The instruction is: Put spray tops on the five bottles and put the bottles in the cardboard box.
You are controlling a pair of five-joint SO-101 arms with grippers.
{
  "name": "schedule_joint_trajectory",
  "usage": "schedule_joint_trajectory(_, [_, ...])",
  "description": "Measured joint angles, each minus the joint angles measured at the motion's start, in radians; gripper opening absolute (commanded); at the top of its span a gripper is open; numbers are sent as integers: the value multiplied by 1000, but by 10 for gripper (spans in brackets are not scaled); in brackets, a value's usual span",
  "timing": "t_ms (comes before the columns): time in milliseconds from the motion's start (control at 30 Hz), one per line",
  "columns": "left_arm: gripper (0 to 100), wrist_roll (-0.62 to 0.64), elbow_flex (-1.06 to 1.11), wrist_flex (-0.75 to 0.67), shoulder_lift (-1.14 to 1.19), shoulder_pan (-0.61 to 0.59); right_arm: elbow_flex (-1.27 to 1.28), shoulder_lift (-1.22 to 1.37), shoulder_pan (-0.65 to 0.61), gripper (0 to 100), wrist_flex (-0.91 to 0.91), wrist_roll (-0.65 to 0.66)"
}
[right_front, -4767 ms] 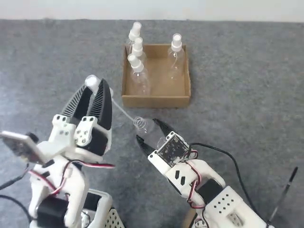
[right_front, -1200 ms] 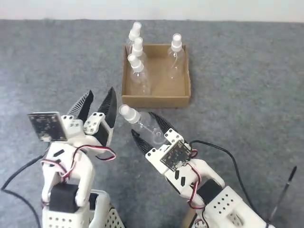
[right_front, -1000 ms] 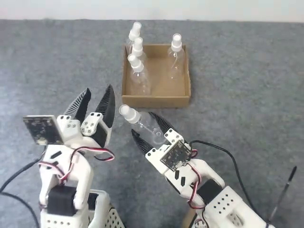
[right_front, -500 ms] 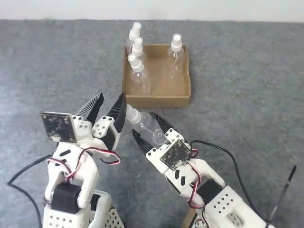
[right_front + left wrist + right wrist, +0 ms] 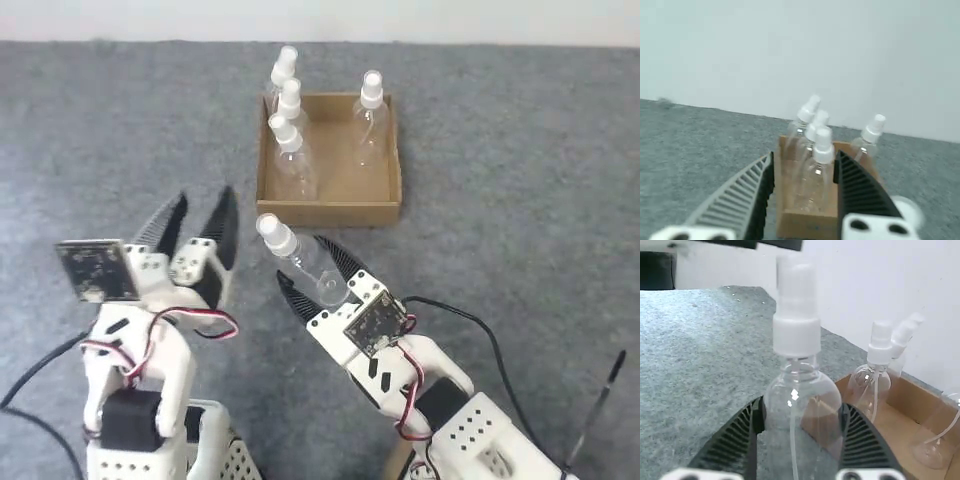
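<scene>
— Bottle, clear plastic with a white spray top on: where is it?
— Pinched between the right gripper's jaws, near the front wall of the cardboard box (four capped bottles stand inside, three along one side). Left gripper sits just beside it, fingers spread, over the grey mat.

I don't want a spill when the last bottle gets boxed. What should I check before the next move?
1. Top on the held bottle: ok.
2. Top screwed tight: cannot tell.
3. Right gripper shut on the bottle: ok.
4. Left gripper open and apart from the bottle: ok.
5. Bare floor in the box beside its four bottles: ok.
</scene>
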Motion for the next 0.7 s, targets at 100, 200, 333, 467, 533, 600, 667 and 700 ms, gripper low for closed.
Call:
schedule_joint_trajectory(100, [182, 21, 0, 0, 0, -23, 0, 0, -2, 63, 0, 0])
schedule_joint_trajectory(200, [181, 26, 11, 0, 0, 0, 0, 0, -2, 61, 0, -2])
schedule_joint_trajectory(333, [181, 26, 52, 0, 11, 61, -2, 0, -2, 59, 0, -2])
schedule_joint_trajectory(467, [181, 26, 91, 0, 9, 120, -3, 0, -2, 59, 0, -2])
schedule_joint_trajectory(533, [181, 28, 104, 0, 9, 150, -3, 0, -2, 59, 0, -2])
schedule_joint_trajectory(600, [181, 18, 115, 0, 0, 181, -3, 0, 3, 59, 0, -3])
schedule_joint_trajectory(667, [181, -15, 126, 0, 0, 215, -3, 0, 5, 59, 0, -5])
schedule_joint_trajectory(700, [180, -34, 133, 0, 0, 229, -3, 0, 8, 59, 0, -5])
